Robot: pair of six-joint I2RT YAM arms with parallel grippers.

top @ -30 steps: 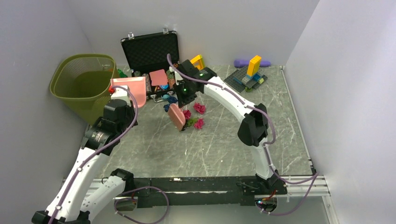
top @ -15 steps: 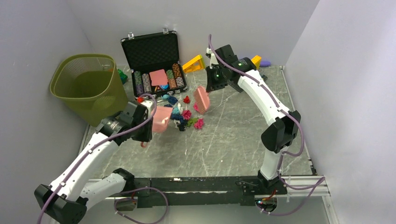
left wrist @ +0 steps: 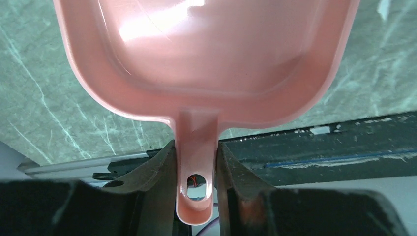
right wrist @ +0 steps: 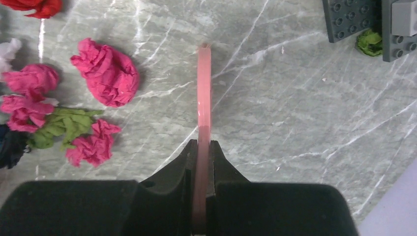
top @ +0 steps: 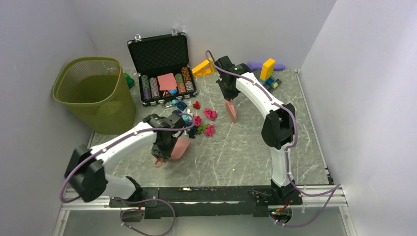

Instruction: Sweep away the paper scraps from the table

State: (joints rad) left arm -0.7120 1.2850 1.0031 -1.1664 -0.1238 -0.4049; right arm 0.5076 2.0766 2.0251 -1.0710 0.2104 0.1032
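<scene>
The paper scraps (top: 199,123) lie in a loose cluster on the grey-green table (top: 236,152), in pink, green, blue, red and dark colours. My left gripper (top: 164,147) is shut on the handle of a pink dustpan (top: 180,147), which sits low just in front-left of the cluster. In the left wrist view the handle sits between the fingers (left wrist: 196,157) and the dustpan (left wrist: 206,59) is empty. My right gripper (top: 228,96) is shut on a pink brush (top: 231,110), right of the scraps. In the right wrist view the brush (right wrist: 203,88) is edge-on, right of a pink wad (right wrist: 105,73).
An olive mesh bin (top: 93,91) stands at the back left. An open black case (top: 162,69) with poker chips is behind the scraps. Toy bricks (top: 268,71) stand at the back right, with a green wad (right wrist: 370,42) beside their dark plate. A black rail (top: 206,194) borders the front.
The left arm brought the dustpan from the bin down to the table in front of the scraps. The right arm swung the brush from left of the scraps to their right side.
</scene>
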